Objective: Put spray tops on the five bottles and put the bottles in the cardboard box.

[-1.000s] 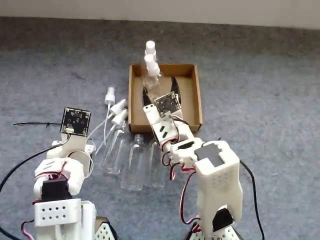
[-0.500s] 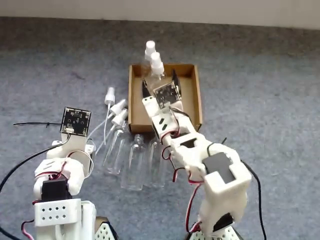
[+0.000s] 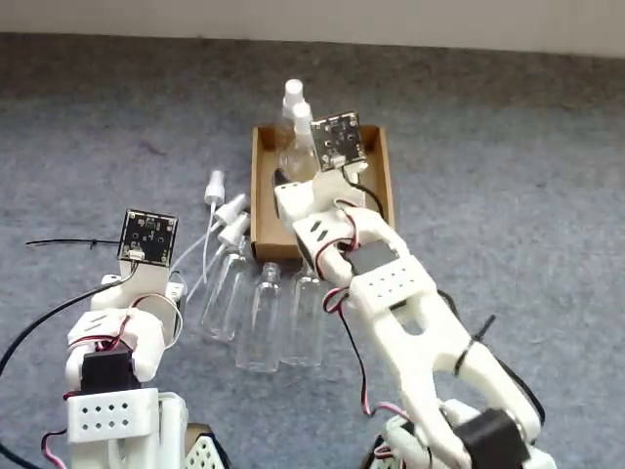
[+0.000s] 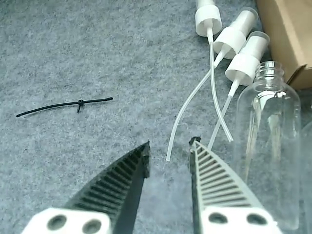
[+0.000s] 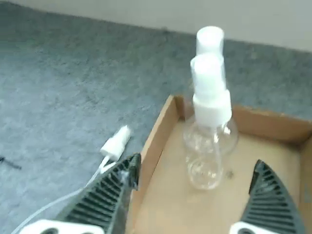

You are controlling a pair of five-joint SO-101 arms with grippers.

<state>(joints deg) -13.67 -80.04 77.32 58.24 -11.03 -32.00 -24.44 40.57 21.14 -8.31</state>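
Two clear bottles with white spray tops stand upright in the far left corner of the cardboard box (image 3: pixel 383 195), one (image 3: pixel 303 125) just in front of the other (image 3: pixel 293 94). My right gripper (image 5: pixel 195 166) hangs open over the box, jaws wide, with the nearer capped bottle (image 5: pixel 209 105) standing free between them. Three uncapped bottles (image 3: pixel 262 311) lie side by side in front of the box. Three loose spray tops (image 3: pixel 231 208) lie left of it. My left gripper (image 4: pixel 169 148) is open low over the carpet, just short of the spray tops' tubes (image 4: pixel 195 105) and beside a lying bottle (image 4: pixel 268 131).
A black cable tie (image 4: pixel 66 106) lies on the grey carpet left of the left gripper. The right arm's links (image 3: pixel 391 293) stretch over the lying bottles and the near wall of the box. Open carpet lies right of the box.
The right arm has drawn back and risen over the box, its gripper now tipped up. The two capped bottles stay standing. The left arm has not moved.
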